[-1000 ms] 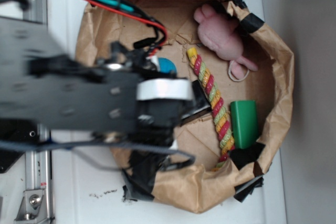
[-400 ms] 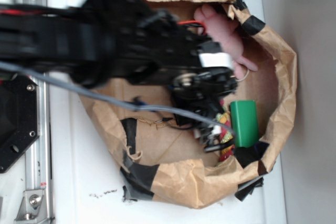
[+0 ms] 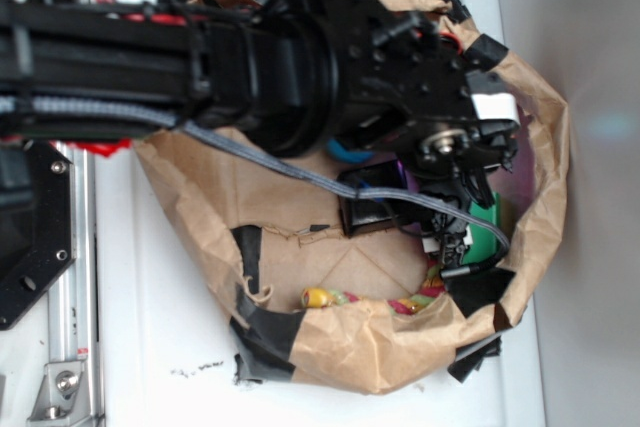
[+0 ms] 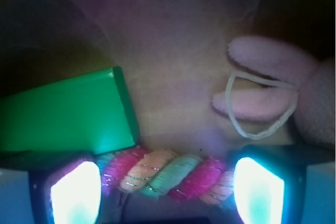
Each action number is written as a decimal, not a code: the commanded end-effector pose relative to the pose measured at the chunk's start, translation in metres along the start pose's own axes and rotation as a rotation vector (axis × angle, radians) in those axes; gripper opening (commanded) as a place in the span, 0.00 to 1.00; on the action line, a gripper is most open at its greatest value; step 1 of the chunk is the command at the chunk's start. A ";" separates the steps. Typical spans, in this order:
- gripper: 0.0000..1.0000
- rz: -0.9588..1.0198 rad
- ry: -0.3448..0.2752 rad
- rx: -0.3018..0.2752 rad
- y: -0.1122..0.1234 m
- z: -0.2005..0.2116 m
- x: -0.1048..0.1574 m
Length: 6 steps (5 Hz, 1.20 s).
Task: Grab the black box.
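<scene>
The arm reaches over a brown paper nest (image 3: 200,197) whose crumpled wall, patched with black tape (image 3: 265,332), rings the work area closely, so free room is tight on every side. The gripper (image 4: 168,192) hangs near the right wall with its fingers (image 4: 76,192) spread apart, a twisted rope (image 4: 168,174) lying between them and nothing clamped. Ahead in the wrist view are the green block (image 4: 68,114), touching the rope, and the pink plush toy (image 4: 283,93) with a pale loop on it. The black box (image 3: 368,209) sits on the paper floor just left of the gripper, near a sliver of the blue ball (image 3: 345,154). The nest rests on a white table (image 3: 150,347).
</scene>
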<state>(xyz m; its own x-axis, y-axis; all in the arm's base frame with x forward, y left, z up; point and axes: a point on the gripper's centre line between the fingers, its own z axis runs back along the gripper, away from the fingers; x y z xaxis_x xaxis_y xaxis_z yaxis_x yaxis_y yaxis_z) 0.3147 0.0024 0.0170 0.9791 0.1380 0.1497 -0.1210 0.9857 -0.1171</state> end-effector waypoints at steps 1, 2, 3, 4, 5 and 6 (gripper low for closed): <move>1.00 -0.010 -0.027 0.027 -0.004 0.031 -0.029; 1.00 0.009 -0.072 0.036 0.003 0.053 -0.035; 1.00 0.027 -0.086 0.011 0.007 0.062 -0.036; 1.00 0.048 -0.064 -0.005 0.008 0.064 -0.035; 1.00 0.060 0.018 -0.006 0.009 0.059 -0.042; 1.00 -0.010 0.117 0.011 0.011 0.050 -0.060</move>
<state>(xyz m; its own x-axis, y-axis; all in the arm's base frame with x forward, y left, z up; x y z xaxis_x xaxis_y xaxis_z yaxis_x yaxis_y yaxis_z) 0.2430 0.0037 0.0521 0.9946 0.1028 0.0113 -0.1011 0.9894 -0.1038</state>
